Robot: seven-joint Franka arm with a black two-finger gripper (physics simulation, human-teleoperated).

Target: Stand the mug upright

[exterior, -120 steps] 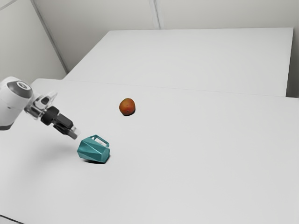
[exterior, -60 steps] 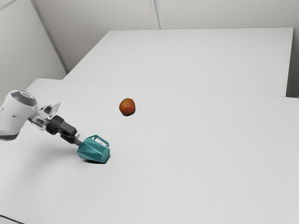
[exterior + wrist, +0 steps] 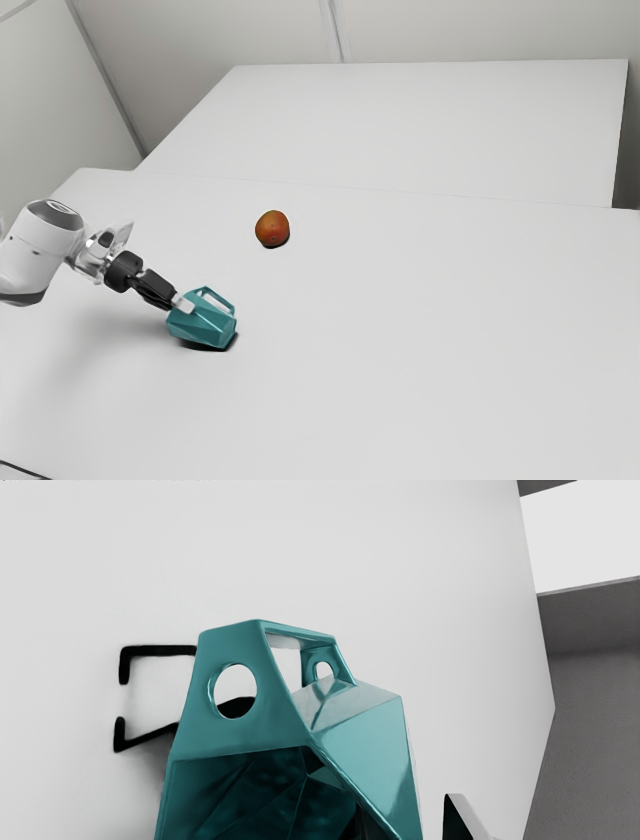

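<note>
Black and two-fingered, the gripper (image 3: 182, 302) stands with its fingers spread at the open mouth of a glossy teal, faceted mug (image 3: 205, 328), which lies on its side, angular handle uppermost, on the smooth white table (image 3: 430, 330). Farther toward the exterior view's right I see a roundish, orange-brown fruit (image 3: 272, 228).

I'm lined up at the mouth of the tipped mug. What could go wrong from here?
One fingertip stands outside the mug, clear of its wall, and a dark shape inside the mouth looks like the other. Closing my gripper there could drag the mug sideways before it grips.

The wall is faceted and slanted, so a pinch might slip or pivot.

The mug lies on its side, so too little turning during a lift could let it topple back.
</note>
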